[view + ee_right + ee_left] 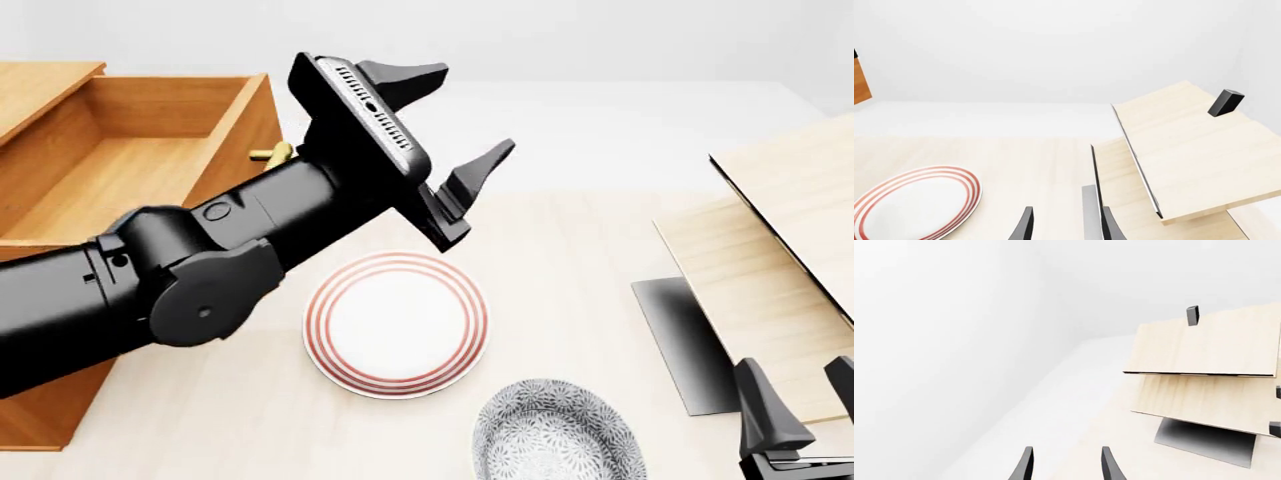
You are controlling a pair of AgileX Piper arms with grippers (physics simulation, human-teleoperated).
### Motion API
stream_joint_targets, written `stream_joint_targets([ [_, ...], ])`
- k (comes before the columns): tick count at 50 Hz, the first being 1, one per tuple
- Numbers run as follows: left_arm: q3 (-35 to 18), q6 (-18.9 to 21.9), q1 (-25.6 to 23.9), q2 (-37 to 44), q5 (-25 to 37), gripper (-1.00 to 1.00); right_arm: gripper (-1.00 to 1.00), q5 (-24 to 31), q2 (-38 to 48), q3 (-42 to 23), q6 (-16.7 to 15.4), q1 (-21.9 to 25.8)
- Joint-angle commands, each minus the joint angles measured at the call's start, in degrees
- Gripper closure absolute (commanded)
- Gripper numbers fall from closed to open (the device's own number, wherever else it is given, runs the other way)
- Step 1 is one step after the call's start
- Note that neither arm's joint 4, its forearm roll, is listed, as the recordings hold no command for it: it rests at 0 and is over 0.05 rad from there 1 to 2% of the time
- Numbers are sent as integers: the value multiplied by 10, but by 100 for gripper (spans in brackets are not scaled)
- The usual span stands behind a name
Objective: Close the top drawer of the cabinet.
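The top drawer [120,160] of the orange-brown cabinet [38,85] stands pulled out at the far left of the front view, its plain wood interior showing. Its brass handle [271,153] peeks out just behind my left arm. My left gripper [463,112] is open and empty, raised just right of the drawer front and pointing away from it. The left wrist view shows its fingertips [1026,462] and the light-wood panels with the grey slab, not the drawer. My right gripper [798,382] is open and empty at the table's near right. A sliver of the cabinet [859,80] shows in the right wrist view.
A red-striped white plate [396,322] lies mid-table, and a patterned grey dish [558,432] is nearer the front. Pale light-wood panels [787,200] stand stacked and tilted at the right over a dark grey slab [681,340].
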Motion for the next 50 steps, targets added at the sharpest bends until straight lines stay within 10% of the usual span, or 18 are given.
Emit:
stream_joint_targets([
  [1, -14, 45, -6, 67, 26, -100, -100, 0, 0, 0, 0, 0],
  [50, 75, 153, 226, 64, 32, -100, -100, 1, 0, -1, 0, 0],
])
